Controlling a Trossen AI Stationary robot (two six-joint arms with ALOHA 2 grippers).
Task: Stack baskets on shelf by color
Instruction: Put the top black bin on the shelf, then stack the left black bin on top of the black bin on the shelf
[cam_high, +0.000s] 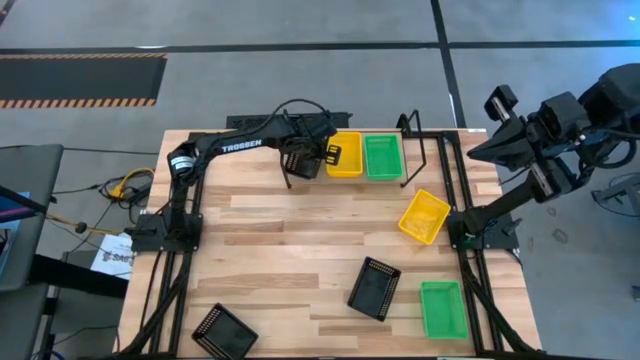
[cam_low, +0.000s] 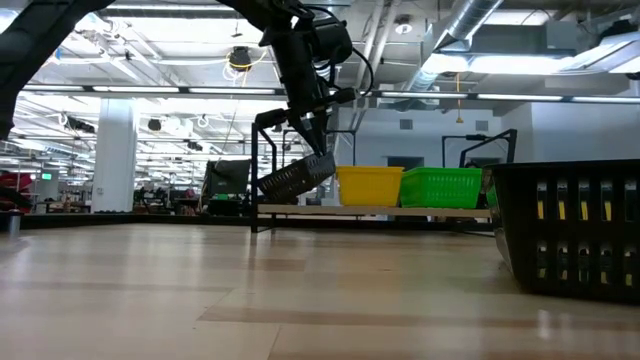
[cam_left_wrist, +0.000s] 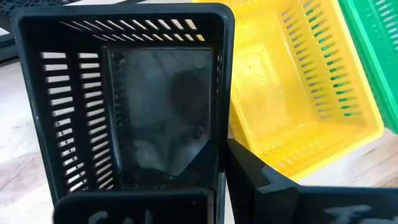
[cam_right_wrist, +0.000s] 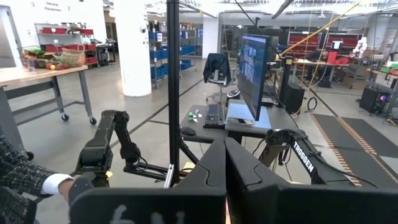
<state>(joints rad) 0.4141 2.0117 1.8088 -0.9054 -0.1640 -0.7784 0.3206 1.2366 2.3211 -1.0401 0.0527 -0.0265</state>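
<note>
a yellow basket (cam_high: 344, 155) and a green basket (cam_high: 382, 156) sit on the shelf (cam_low: 380, 211) — left gripper (cam_high: 312, 160) grasps a black basket (cam_low: 297, 177) beside them; right gripper (cam_right_wrist: 224, 163) clenched, idle; four wait.

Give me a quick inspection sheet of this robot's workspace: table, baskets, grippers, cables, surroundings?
Surface: light-wood table.
Job's things: shelf holds a yellow basket and a green basket. Loose on the table: another yellow basket, second green basket, two black baskets.
Grippers: left gripper shut on a tilted black basket above the shelf's end, beside the yellow one; right gripper shut, raised off the table's side.
Clutter: nothing seen.
Cables: yellow and black leads on the floor.
Surroundings: desk with monitor, a person's sleeve.
</note>
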